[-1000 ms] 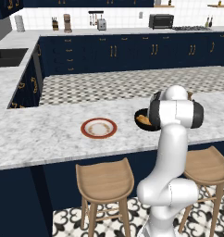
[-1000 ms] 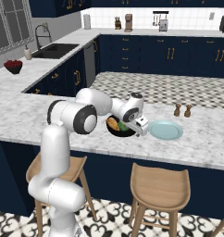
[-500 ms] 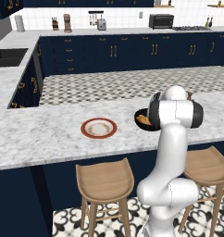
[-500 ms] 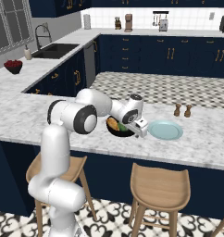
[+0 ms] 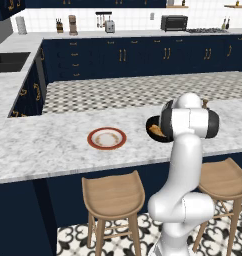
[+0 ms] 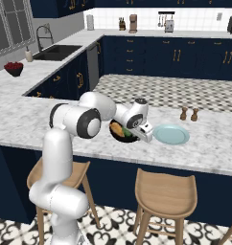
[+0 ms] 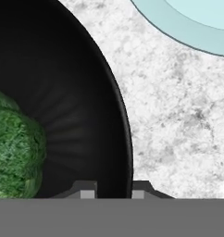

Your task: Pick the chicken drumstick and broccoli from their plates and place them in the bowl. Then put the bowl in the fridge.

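Black bowl [image 7: 77, 92] holding broccoli [image 7: 14, 148] — hand [image 7: 114, 192] clenching its rim, marble desk [image 7: 178, 125], pale blue plate [image 7: 197, 23] lying beside.

Bare counter [image 6: 211, 150] lies open around the bowl [image 6: 119, 136]; the blue-green plate [image 6: 171, 134] sits just beside it.

A home kitchen: navy cabinets with brass handles [image 5: 123, 55] line the walls, a grey-white marble counter [image 5: 43, 150] has wooden bar stools [image 5: 113, 197] beneath, a dark sink with a tall tap [image 6: 55, 50] sits by the window, and a toaster oven [image 5: 174, 22] stands at the back
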Robot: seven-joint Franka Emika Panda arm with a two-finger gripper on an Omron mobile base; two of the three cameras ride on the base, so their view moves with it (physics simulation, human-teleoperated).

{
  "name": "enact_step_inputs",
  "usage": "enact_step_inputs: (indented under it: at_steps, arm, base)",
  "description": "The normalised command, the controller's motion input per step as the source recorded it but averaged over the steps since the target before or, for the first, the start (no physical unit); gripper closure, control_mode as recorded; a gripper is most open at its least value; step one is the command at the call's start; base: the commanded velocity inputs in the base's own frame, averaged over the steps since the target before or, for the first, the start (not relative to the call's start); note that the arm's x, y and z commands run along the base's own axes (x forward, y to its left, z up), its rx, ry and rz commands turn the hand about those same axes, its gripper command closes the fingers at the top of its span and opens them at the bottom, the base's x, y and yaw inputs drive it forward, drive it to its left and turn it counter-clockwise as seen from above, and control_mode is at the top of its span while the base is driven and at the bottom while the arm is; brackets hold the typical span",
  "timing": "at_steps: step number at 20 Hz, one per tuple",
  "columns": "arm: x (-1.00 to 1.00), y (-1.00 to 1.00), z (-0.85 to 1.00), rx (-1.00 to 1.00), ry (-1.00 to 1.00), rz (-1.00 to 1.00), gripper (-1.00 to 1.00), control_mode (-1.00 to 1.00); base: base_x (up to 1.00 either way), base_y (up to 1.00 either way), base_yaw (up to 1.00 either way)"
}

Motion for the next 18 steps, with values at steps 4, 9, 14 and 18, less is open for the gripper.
enact_step_inputs:
  at_steps: [4,9,14,18]
  arm:
    - [-0.08,0.00,0.16,0.00,-0.01,-0.06,1.00,-1.00]
    - [-0.27,0.00,0.76,0.01,0.00,-0.16,1.00,-1.00]
    - [-0.46,0.04,0.86,0.01,0.00,-0.26,1.00,-1.00]
    - [-0.67,0.43,0.97,0.00,0.00,-0.32,1.00,-1.00]
  base:
    - [0.00,0.00,0.00]
    - [0.00,0.00,0.00]
    - [0.00,0.00,0.00]
    - [0.00,0.00,0.00]
